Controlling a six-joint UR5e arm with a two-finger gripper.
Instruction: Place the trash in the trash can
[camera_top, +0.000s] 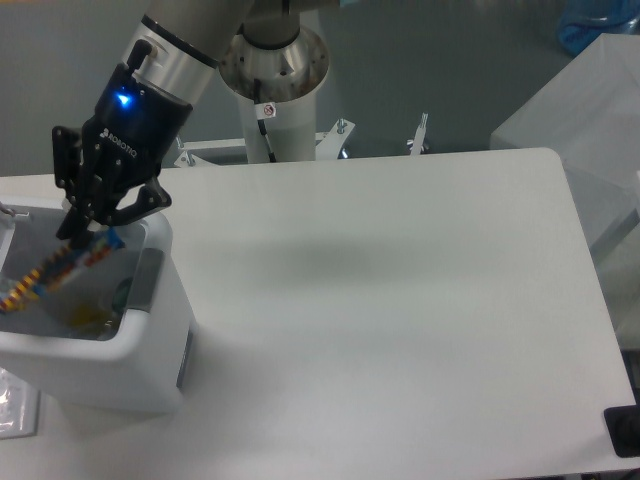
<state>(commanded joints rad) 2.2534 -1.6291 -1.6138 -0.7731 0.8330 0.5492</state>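
One flimsy snack wrapper (62, 268) dangles inside the trash can (150, 350), tool (80, 228) pinching its top corner; featherlight, crinkly, slippery.

Even, cool overhead light leaves a faint soft shadow on the white table (400, 300), and the picture is slightly blurry throughout.
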